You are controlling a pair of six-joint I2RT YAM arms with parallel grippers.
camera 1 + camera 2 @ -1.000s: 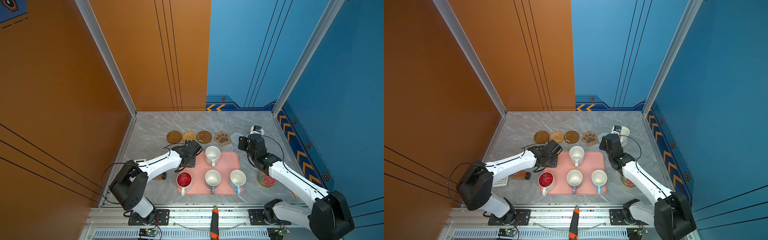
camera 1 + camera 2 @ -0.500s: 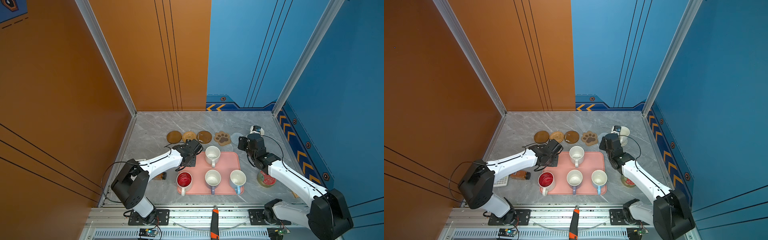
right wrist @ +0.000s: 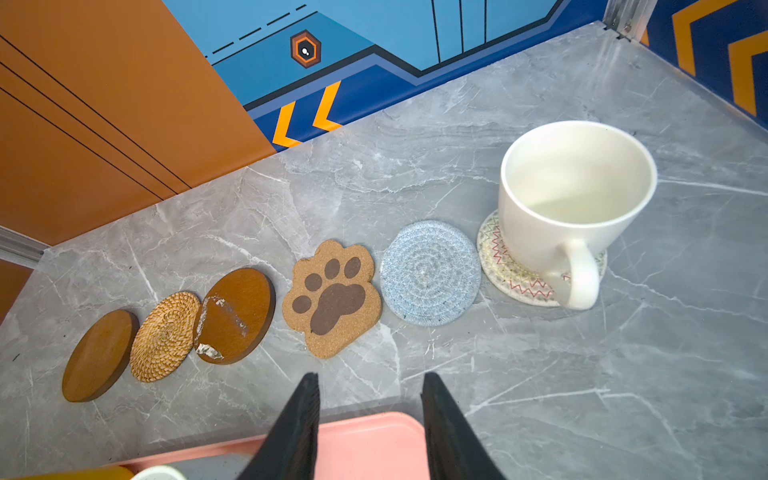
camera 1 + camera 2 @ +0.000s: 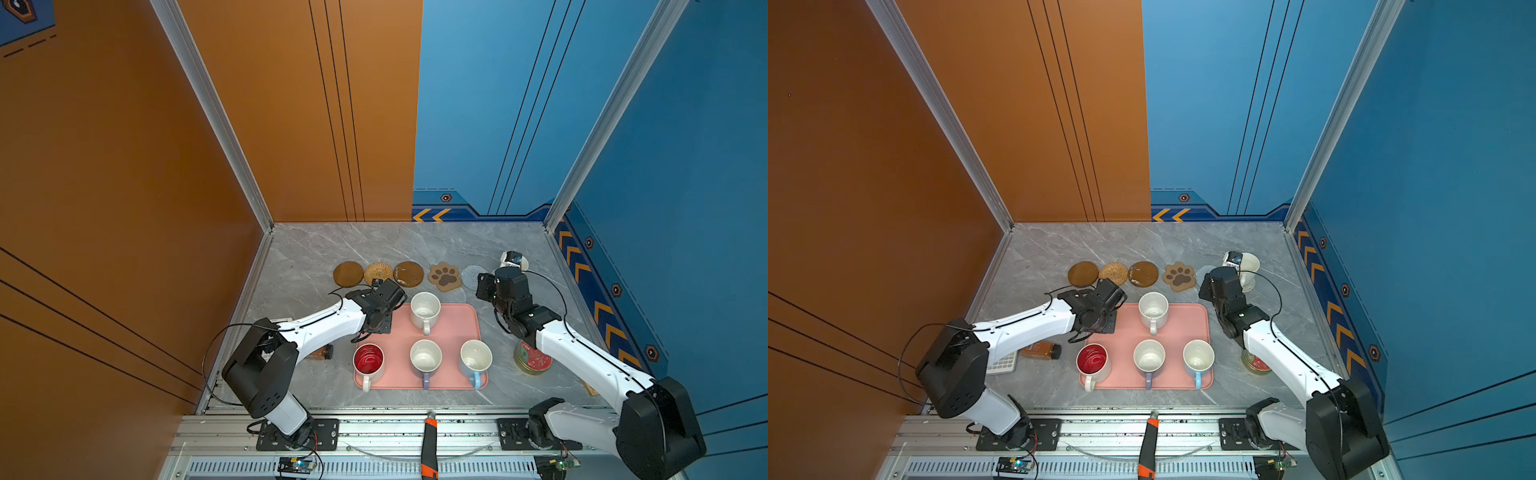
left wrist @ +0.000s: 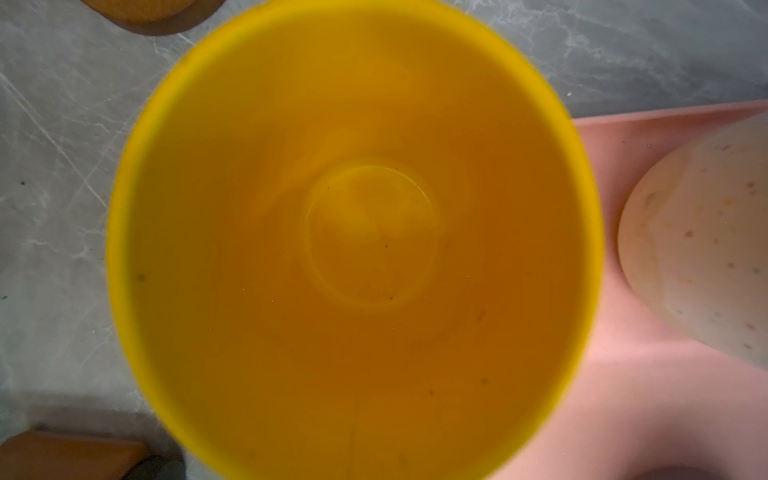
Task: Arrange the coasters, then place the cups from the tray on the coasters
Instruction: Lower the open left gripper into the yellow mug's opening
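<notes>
Broadly, the grey marble-patterned table lies bare between the back walls and a row of six coasters running across the middle of both top views. Only a narrow strip parts that row from the upper edge of the large flat pink tray with rounded corners.

From left to right the row holds a smooth brown wooden disc, a tan woven rattan round, a second brown disc with a scuffed pale patch, a cork-textured brown paw-shaped mat, a grey-blue woven round and a cream woven round with zigzag stitching. The plain cream-white mug stands upright on this last one.

On the tray stand the speckled white mug and, along the lower edge, the white mug with a red inside, the lilac-handled mug and the light blue-handled mug.

The left gripper sits over the tray's upper-left corner, its jaws closed. Its wrist camera looks straight down into the glossy yellow mug. No view shows the fingers, so a grip on that mug cannot be confirmed.

The right gripper hovers by the tray's upper-right corner. Its black tapered jaws stand apart over bare table, short of the paw mat.
</notes>
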